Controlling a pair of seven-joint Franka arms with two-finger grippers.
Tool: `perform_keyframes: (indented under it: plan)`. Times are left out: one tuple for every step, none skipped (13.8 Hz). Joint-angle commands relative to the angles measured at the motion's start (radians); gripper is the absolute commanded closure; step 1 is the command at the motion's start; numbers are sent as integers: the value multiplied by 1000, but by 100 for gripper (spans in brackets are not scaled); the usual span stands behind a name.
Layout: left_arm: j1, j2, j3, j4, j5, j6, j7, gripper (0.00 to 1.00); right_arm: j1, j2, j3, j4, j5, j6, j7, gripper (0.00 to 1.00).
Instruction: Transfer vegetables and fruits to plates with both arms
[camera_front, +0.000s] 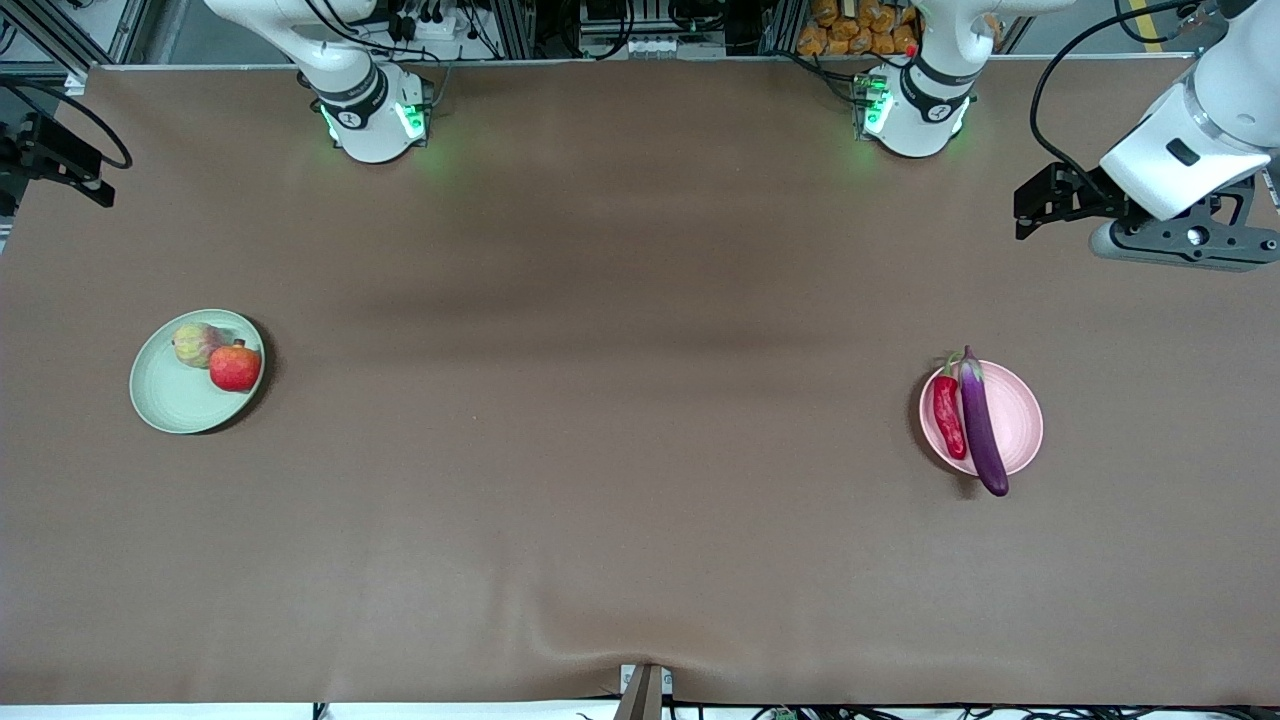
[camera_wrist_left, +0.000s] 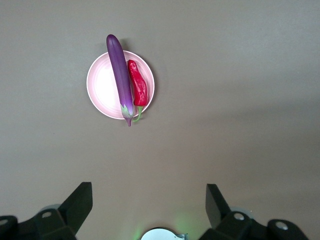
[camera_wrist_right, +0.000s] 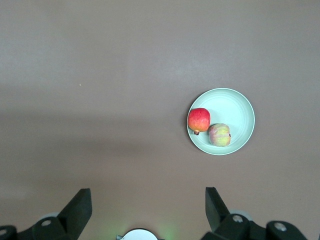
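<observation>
The purple eggplant (camera_front: 980, 425) and the red chili pepper (camera_front: 947, 415) lie side by side on the pink plate (camera_front: 1015, 400) toward the left arm's end; the eggplant's tip overhangs the rim. The red fruit (camera_front: 235, 366) and the yellow-green fruit (camera_front: 197, 344) sit touching on the mint plate (camera_front: 165, 400) toward the right arm's end. My left gripper (camera_wrist_left: 147, 192) is open and empty, high over bare table, as the front view (camera_front: 1045, 200) also shows. My right gripper (camera_wrist_right: 146, 195) is open and empty, high at the table's end (camera_front: 50, 160). The wrist views show the eggplant (camera_wrist_left: 120, 75), chili (camera_wrist_left: 138, 85), pink plate (camera_wrist_left: 102, 85), red fruit (camera_wrist_right: 198, 120), pale fruit (camera_wrist_right: 219, 134) and mint plate (camera_wrist_right: 235, 107).
A brown cloth (camera_front: 620, 420) covers the whole table. The two arm bases (camera_front: 375, 120) (camera_front: 915, 115) stand along its farthest edge, lit green. A small metal fixture (camera_front: 645, 690) sticks up at the middle of the nearest edge.
</observation>
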Motion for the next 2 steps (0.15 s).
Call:
perform_keyframes:
  plan:
    - [6,2,-8,6,3,5,0,0,4,12,2,29,-24,-21,11,0]
    - [6,2,-6,8,1,5,0,0,3,12,2,27,-24,-21,11,0]
